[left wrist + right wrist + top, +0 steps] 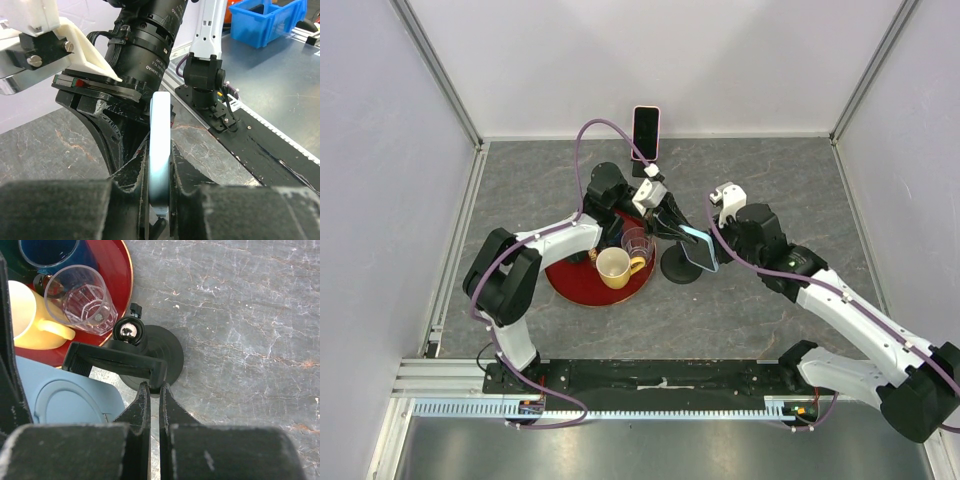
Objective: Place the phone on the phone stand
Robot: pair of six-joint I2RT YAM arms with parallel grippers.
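The light-blue phone (698, 248) is held in the air, tilted, just above the black phone stand (680, 266). My left gripper (672, 225) is shut on it; in the left wrist view the phone (160, 145) shows edge-on, squeezed between my fingers, with the left gripper (160, 185) around it. My right gripper (712, 258) reaches in from the right. In the right wrist view the right gripper (154, 386) is almost closed, pinching the end of the clamp bar of the stand (150, 347). The back of the phone (65, 400) lies to the left of it.
A red tray (570, 282) left of the stand holds a yellow mug (613, 267), a clear glass (638, 243) and a blue cup (47, 252). A second phone in a pink case (646, 128) stands upright at the back wall. Walls close in three sides.
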